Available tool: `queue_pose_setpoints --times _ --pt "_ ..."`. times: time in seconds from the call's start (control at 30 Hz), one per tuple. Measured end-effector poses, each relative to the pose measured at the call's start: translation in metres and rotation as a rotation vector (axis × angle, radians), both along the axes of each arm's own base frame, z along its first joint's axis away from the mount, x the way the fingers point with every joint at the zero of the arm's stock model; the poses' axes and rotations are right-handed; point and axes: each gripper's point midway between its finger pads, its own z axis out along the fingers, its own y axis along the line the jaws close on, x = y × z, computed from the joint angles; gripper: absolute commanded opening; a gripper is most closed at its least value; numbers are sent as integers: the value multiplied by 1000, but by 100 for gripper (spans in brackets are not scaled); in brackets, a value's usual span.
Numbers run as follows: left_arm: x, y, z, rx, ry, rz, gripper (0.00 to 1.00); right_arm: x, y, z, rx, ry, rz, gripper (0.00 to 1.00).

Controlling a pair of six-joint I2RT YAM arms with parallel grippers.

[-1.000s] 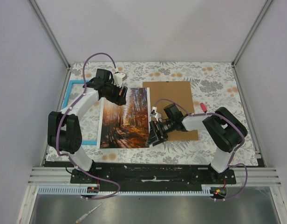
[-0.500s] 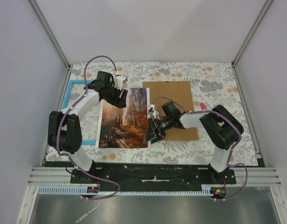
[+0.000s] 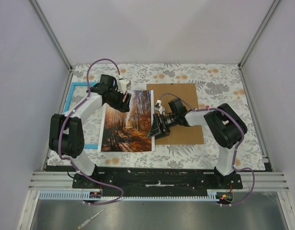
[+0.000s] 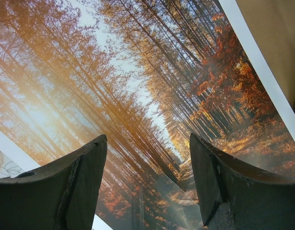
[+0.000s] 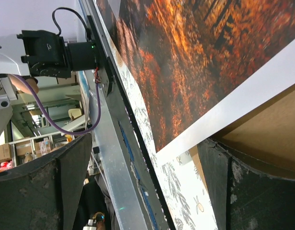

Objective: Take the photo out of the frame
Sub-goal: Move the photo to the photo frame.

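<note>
The table cover (image 3: pixel 186 72) is a matt grey-white floral cloth with orange blooms. It is enclosed by plain pale walls (image 3: pixel 23 48) and aluminium corner posts.

The photo (image 3: pixel 130 125) lies picture side up, left of centre. It is a glossy rectangular print with a thin white edge. Its long axis runs 12 to 6 o'clock, treetops toward 12.

The frame (image 3: pixel 68 100), a thin bright-blue rectangle, lies at the photo's 9 o'clock, partly under the left arm. A flat brown backing board (image 3: pixel 186 96) lies at 3 o'clock, and the photo's edge overlaps it.

The left gripper (image 3: pixel 122 99) sits over the photo's 11 o'clock corner, fingers apart. The right gripper (image 3: pixel 154 130) is at the photo's 4 o'clock edge, fingers spread, gripping nothing.
</note>
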Motion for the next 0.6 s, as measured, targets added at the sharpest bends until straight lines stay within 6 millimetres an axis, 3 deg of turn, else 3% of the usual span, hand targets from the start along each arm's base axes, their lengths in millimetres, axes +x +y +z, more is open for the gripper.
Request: queue_pose_setpoints --times 0.6 --pt "-10 0 -7 1 21 -7 76 56 25 13 91 -118 -47 98"
